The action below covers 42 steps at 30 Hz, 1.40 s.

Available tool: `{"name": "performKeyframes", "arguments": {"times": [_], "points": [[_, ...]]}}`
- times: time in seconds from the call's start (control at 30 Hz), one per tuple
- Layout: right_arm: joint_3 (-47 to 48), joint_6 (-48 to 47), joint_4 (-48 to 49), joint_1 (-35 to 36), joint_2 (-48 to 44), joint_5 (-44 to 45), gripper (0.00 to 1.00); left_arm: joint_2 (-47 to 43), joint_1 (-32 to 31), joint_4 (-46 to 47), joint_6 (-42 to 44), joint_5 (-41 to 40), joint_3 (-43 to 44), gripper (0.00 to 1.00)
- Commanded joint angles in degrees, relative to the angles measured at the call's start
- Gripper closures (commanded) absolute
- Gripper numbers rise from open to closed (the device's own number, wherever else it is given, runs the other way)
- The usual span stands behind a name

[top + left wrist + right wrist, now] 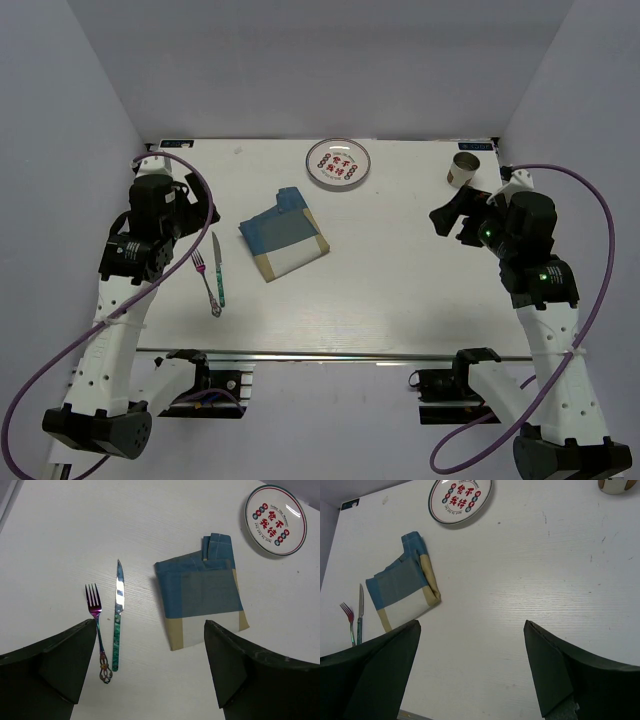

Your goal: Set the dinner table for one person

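**Nothing placed yet, both arms empty**

Left fingers (65, 665) and right fingers (560, 670) were spread, holding nothing, above the table (400, 290) filling mid-frame. Folded placemat (285, 235) lay centre-left, skewed; fork (205, 280) and knife (217, 268) at its left, plate (339, 162) top centre. Best first move, I'd say: pinch the mat's loose edge, unfold square.

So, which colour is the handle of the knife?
The knife handle is mottled green, clearest in the left wrist view.

White perforated links (555, 370), black joints (150, 205), purple cables (575, 170). Right arm (530, 225) green lights, probably LEDs. Fingers (55, 665) dark, wedge-shaped.
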Motion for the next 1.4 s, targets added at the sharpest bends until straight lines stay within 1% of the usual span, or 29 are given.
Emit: {"name": "performKeyframes", "arguments": {"times": [0.0,0.13,0.23,0.3,0.43,0.47,0.53,0.57,0.6,0.63,0.7,0.73,0.8,0.9,1.0,1.13,1.17,1.27,1.37], "points": [[0.93,0.23,2.36,0.17,-0.79,1.29,0.11,-0.51,-0.24,0.61,-0.64,-0.19,0.96,0.02],[1.1,0.58,2.71,0.09,-0.71,1.12,0.11,0.46,-0.24,0.61,-0.73,1.83,1.4,0.02],[0.84,2.25,2.88,0.0,-0.62,0.24,0.11,1.25,0.38,1.58,-1.78,5.25,1.22,0.02],[0.05,2.43,4.29,0.0,-0.97,-2.04,0.11,1.69,0.38,3.68,-3.79,6.66,-0.27,0.02],[-0.39,2.78,4.64,0.0,-1.5,-2.31,0.11,4.14,0.9,7.64,-7.05,7.55,-2.64,0.02],[-0.74,3.13,5.69,0.0,-2.11,-2.92,0.11,5.28,0.91,8.08,-7.93,5.89,-2.91,0.02],[-2.4,4.62,7.53,0.0,-2.9,-7.22,0.11,9.85,0.91,7.91,-11.53,4.83,-2.82,0.02],[-3.28,4.97,10.07,-0.18,-3.69,-9.24,0.11,11.43,0.91,8.0,-13.63,4.3,-2.73,0.02],[-4.94,5.76,11.4,0.0,-4.13,-13.0,0.11,14.49,0.91,8.52,-14.52,4.64,-3.08,0.02],[-5.83,5.94,12.72,0.0,-4.57,-14.34,0.11,15.48,0.91,11.13,-14.96,5.6,-3.69,0.02],[-7.85,6.73,15.61,0.08,-5.45,-16.89,0.11,18.29,0.91,13.61,-16.02,8.32,-5.72,0.02],[-8.3,6.91,16.07,0.0,-5.63,-17.34,0.11,19.26,0.91,16.41,-16.02,9.12,-6.24,0.02],[-8.74,6.91,16.42,0.17,-5.54,-18.48,0.11,21.37,0.91,18.53,-16.2,9.91,-6.95,0.02],[-9.36,7.09,16.95,0.09,-5.63,-19.71,0.11,27.34,0.91,18.9,-15.85,8.61,-5.55,0.02],[-9.62,6.12,16.6,0.61,-6.42,-19.11,0.11,33.58,0.91,20.65,-14.7,7.03,-4.94,0.02],[-9.71,5.68,16.16,1.31,-7.04,-17.96,0.11,36.93,0.91,23.11,-13.65,8.07,-4.41,0.02],[-9.71,5.68,16.25,1.4,-7.12,-18.13,0.11,39.11,0.91,22.85,-13.65,8.42,-3.79,0.02],[-9.44,5.33,15.9,1.84,-7.39,-17.87,0.11,42.81,0.91,22.85,-14.17,9.39,-2.47,0.05],[-9.18,4.8,15.37,2.28,-7.56,-17.0,0.11,44.66,0.91,23.81,-14.44,10.27,-2.47,0.11]]}}
